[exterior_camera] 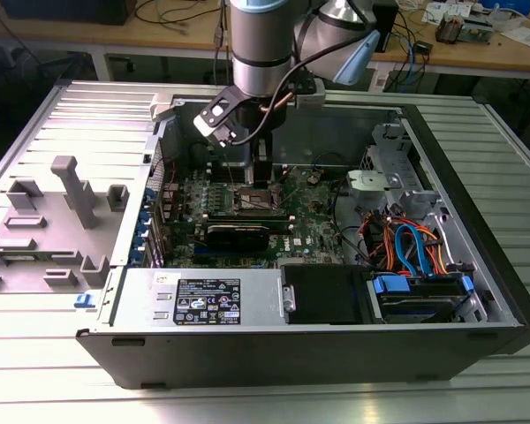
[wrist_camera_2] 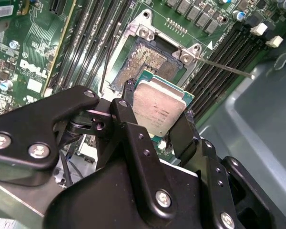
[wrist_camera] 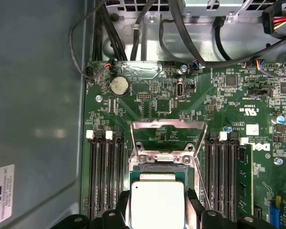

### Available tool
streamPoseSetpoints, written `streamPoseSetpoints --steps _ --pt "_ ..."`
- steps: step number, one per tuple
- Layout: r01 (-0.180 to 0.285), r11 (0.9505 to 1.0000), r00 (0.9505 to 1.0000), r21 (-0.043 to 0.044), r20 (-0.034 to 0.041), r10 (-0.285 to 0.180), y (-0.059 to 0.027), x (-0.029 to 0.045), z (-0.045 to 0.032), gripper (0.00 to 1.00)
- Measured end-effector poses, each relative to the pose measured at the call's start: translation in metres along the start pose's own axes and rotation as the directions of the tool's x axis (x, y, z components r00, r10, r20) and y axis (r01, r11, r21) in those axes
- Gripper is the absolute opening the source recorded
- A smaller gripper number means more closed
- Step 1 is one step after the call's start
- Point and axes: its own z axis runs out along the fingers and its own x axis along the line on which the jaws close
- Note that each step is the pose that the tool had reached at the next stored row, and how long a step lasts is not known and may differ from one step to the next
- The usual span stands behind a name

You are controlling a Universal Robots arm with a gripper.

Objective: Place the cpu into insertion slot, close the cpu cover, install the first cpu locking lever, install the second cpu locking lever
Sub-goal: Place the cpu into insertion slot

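My claw (wrist_camera_2: 158, 102) grips the cpu (wrist_camera_2: 159, 109) by two opposite edges, metal top facing up. I judge that's so it meets the insertion slot (wrist_camera_2: 148, 59) square. The cpu hangs over the slot's claw-side part, in the middle of the motherboard (wrist_camera: 148, 90), not centred. The cpu cover (wrist_camera: 168, 125) stands tipped up, leaving the slot open. The slot's near half is hidden under cpu and fingers (wrist_camera_2: 126, 114); I can't tell whether cpu and slot touch.

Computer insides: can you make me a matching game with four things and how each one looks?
Things:
1. cpu
2. cpu cover
3. insertion slot
4. coin battery

Looks:
A. round and silver
B. swung open
C. pinched in the gripper
D. uncovered, no chip seated

Pairs: 1-C, 2-B, 3-D, 4-A
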Motion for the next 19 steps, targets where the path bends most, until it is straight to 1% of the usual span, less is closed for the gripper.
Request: streamPoseSetpoints --steps 1,6,9,11,12,13,14,15,19 --pt "0.0 1.0 1.0 0.0 0.0 0.0 -0.0007 0.0 0.0034 0.55" --pt "0.0 1.0 1.0 0.0 0.0001 0.0 -0.0055 -0.0001 0.0127 0.55" --pt "-0.001 1.0 1.0 0.0001 0.0028 0.001 -0.0063 -0.0003 0.0179 0.55" --pt "-0.004 1.0 0.9999 0.0001 0.0113 0.004 -0.0066 -0.0003 0.0208 0.55" --pt "-0.004 1.0 0.9998 0.0003 0.0172 0.004 -0.0066 -0.0004 0.0215 0.55" --pt "-0.006 1.0 0.9996 0.0004 0.0263 0.006 -0.0066 -0.0004 0.0222 0.55" --pt "-0.008 1.0 0.9994 0.0005 0.0328 0.008 -0.0066 -0.0004 0.0228 0.55" --pt "-0.01 0.9999 0.9993 0.0003 0.0354 0.01 -0.0066 -0.0005 0.0238 0.55" --pt "-0.017 0.9999 0.9992 0.0001 0.0357 0.017 -0.0068 -0.0006 0.0286 0.55"
